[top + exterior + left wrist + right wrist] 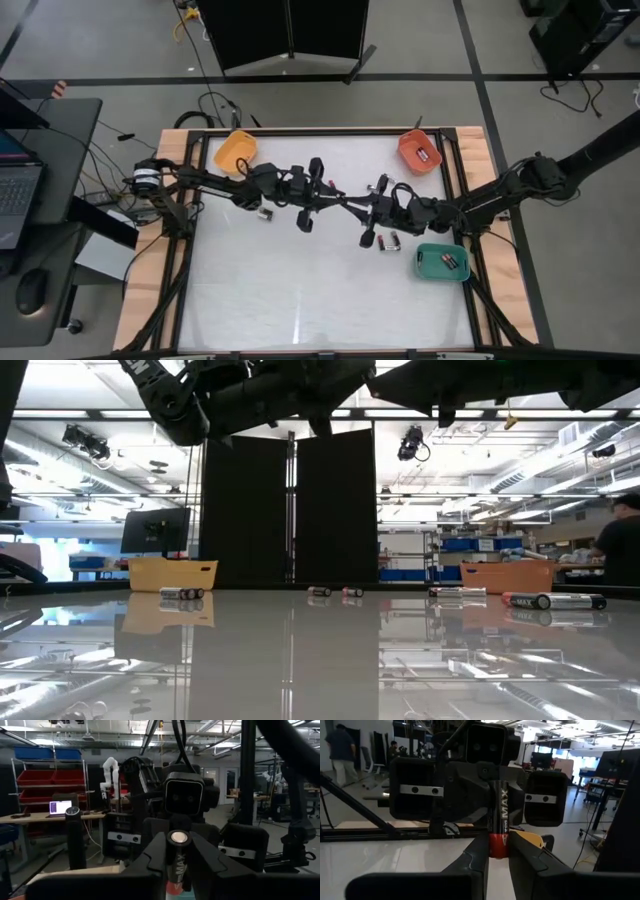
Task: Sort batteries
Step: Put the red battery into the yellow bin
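So both my arms are meeting mid-table, above the surface. My left gripper (178, 857) and right gripper (497, 857) are each clamped on the same MAX battery (499, 817), one at each end. Other batteries (390, 241) lie on the table (300, 290), a couple in the green tray (442, 262).

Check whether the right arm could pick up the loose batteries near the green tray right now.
Probably not yet. The loose batteries lie close beside the right tool with nothing between, but that tool is closed on a battery that the left tool also grips.
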You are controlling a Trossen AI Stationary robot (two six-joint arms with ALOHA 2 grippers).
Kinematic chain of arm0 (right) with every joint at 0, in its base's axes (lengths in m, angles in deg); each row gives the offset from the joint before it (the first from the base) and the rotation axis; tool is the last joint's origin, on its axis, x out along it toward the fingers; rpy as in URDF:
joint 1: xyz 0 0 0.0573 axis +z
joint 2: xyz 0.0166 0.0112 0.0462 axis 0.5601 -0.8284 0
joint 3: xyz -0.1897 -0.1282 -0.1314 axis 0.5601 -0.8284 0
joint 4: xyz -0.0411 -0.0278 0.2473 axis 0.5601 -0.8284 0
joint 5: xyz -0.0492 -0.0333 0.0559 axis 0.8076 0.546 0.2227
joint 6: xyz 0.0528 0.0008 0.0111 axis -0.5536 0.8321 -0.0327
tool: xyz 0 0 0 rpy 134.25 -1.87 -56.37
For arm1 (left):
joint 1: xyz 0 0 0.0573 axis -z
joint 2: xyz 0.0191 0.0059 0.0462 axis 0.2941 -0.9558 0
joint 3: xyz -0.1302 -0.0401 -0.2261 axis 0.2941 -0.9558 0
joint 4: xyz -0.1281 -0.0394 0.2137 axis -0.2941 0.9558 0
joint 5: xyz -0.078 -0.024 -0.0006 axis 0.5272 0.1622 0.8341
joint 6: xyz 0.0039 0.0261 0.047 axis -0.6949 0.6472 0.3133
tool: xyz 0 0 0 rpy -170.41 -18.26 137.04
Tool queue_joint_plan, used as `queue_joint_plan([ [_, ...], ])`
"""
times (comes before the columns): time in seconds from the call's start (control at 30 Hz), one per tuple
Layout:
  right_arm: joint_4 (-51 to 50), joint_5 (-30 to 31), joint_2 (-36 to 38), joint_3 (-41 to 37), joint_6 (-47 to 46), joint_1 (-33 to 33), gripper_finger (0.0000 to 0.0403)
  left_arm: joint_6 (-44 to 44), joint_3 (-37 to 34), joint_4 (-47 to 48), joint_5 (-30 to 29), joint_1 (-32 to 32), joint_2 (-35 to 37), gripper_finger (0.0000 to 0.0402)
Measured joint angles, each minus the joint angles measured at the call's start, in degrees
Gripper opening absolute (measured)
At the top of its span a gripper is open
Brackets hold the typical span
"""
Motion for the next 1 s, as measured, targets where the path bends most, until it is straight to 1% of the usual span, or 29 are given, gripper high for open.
queue_joint_plan([
  [0.17,-0.47,0.03,0.0,0.07,0.07,-0.02,0.0116,0.63,-0.04,-0.19,0.82,0.0,0.33,0.0054],
  [0.2,-0.61,0.77,0.0,0.07,0.08,-0.02,0.0126,0.64,-0.04,-0.48,0.92,-0.05,0.55,0.0054],
  [0.3,-0.7,5.55,0.0,0.07,0.35,-0.05,0.0152,0.84,-0.04,0.26,1.38,-0.59,2.18,0.0054],
  [0.37,-0.81,8.84,0.0,0.07,0.82,-0.17,0.0167,1.61,-0.04,2.5,1.78,-0.86,3.87,0.0054],
  [0.43,-0.82,10.77,0.02,0.04,1.78,-0.13,0.0181,3.62,-0.04,5.79,2.09,-1.32,5.74,0.0054],
  [0.5,-0.87,11.47,0.02,0.07,2.81,-0.11,0.0193,5.78,-0.04,10.48,1.63,-2.04,8.21,0.0054],
  [0.63,-3.27,12.04,0.02,0.04,3.26,-0.11,0.0203,9.52,-0.04,24.69,-0.83,-3.14,14.05,0.0054],
  [0.73,-6.28,12.06,0.02,0.04,2.78,-0.11,0.0203,12.03,-0.04,36.34,-6.64,-3.36,18.77,0.0054],
  [0.87,-9.87,12.34,0.02,0.04,1.8,-0.11,0.0194,13.69,-0.04,53.09,-19.71,-3.69,25.06,0.0054],
  [0.93,-11.6,12.36,0.02,0.04,0.04,-0.12,0.0189,11.82,-0.04,61.89,-25.02,-4.46,27.76,0.0054],
  [1.0,-13.03,12.39,0.02,0.04,-1.36,-0.17,0.0183,8.11,-0.04,70.55,-28.98,-6.28,30.5,0.0054],
])
